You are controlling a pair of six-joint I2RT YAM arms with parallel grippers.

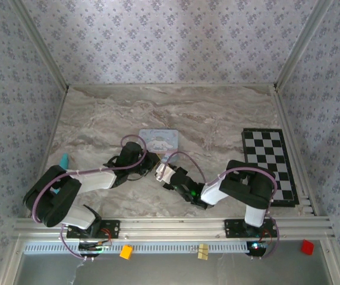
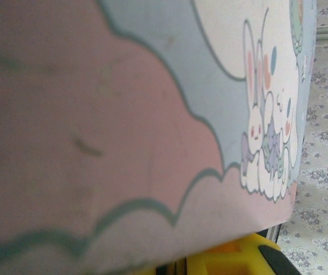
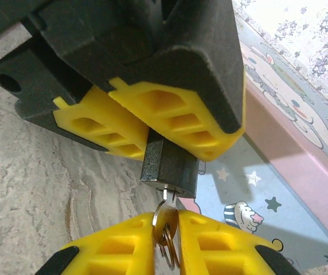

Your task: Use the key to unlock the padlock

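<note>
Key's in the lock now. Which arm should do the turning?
Right. The right end effector pinches the key, which looks seated in the padlock; the left end effector clamps the padlock's body, so it can only brace.

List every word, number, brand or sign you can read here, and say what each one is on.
No text can be read.
On the tin: cartoon rabbits, clouds and stars, no letters; its lid in the top view is too small to make out any writing.
On the padlock: no marking visible.
On the key: no marking visible.
On the chessboard: plain squares, no characters.
</note>
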